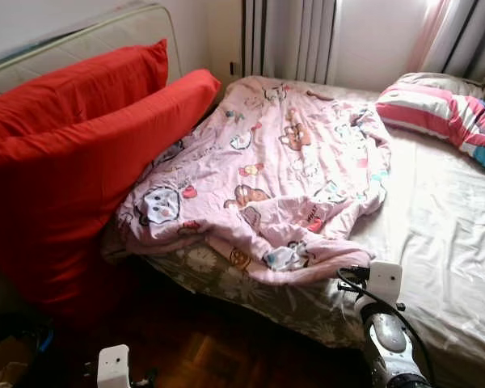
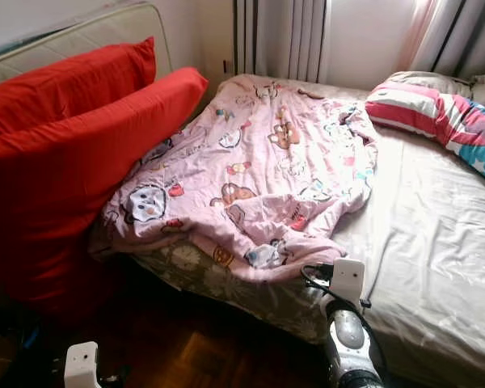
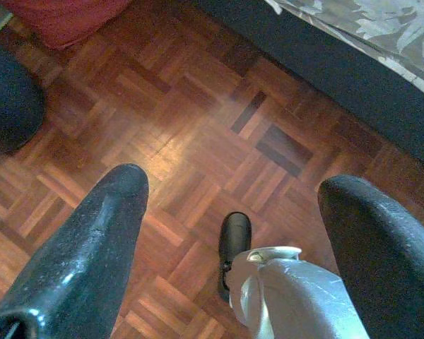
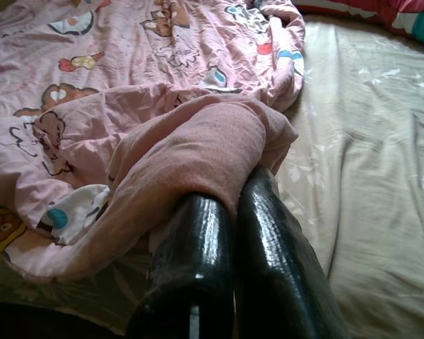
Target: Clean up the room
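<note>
Across the frame's middle, the crumpled pink blanket (image 1: 267,178) lies on the bed (image 1: 444,234); the right gripper (image 4: 230,205) pinches its near hem. Pull evenly rightward. The left gripper (image 3: 233,212) gapes over the floor (image 3: 198,127).

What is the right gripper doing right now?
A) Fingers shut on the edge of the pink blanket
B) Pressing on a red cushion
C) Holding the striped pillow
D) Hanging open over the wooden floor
A: in the right wrist view the right gripper has its fingers closed together, with a fold of the pink blanket pinched between their tips at the edge of the bed.
</note>
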You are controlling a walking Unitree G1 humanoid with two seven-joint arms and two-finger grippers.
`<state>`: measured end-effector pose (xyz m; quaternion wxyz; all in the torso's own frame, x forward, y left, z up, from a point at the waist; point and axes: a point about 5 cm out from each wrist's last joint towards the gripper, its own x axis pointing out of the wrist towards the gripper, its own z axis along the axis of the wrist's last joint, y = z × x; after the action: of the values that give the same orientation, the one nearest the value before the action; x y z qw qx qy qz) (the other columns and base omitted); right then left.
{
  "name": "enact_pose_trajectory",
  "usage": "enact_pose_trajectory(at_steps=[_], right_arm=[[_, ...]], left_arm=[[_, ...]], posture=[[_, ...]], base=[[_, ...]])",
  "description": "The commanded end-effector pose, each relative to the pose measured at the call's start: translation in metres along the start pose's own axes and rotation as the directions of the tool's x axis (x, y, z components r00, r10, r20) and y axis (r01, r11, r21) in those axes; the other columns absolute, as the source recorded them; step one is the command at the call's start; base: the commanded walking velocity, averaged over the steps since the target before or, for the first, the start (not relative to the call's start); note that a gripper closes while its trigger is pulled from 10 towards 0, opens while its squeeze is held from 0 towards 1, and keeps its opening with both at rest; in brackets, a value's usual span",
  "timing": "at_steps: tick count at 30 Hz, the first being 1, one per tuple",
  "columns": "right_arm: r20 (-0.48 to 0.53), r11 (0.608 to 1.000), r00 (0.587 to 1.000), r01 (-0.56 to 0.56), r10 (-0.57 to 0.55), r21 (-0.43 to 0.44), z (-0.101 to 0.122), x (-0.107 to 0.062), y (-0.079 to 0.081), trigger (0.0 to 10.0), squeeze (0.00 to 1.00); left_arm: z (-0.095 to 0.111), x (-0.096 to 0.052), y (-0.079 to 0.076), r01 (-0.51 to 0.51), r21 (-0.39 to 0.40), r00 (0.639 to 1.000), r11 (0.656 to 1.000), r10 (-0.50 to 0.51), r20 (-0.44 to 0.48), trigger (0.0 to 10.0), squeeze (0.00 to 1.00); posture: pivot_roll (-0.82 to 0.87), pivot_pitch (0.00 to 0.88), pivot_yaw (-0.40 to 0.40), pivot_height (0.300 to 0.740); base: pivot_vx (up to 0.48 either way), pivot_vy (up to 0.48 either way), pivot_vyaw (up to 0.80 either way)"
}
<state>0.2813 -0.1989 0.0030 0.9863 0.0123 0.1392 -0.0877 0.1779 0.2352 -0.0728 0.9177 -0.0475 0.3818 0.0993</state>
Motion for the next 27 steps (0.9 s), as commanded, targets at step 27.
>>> enact_pose_trajectory(at_steps=[27], right_arm=[[0.150,0.997,0.988,0.041,-0.030,-0.069,0.028,0.009,0.000,10.0,0.00]], left_arm=[[-0.013,-0.008,0.024,-0.030,-0.010,0.998,1.000,0.029,-0.060,10.0,0.00]], posture=[[0.03,0.018,0.015,0.740]], base=[[0.000,0.000,0.00]])
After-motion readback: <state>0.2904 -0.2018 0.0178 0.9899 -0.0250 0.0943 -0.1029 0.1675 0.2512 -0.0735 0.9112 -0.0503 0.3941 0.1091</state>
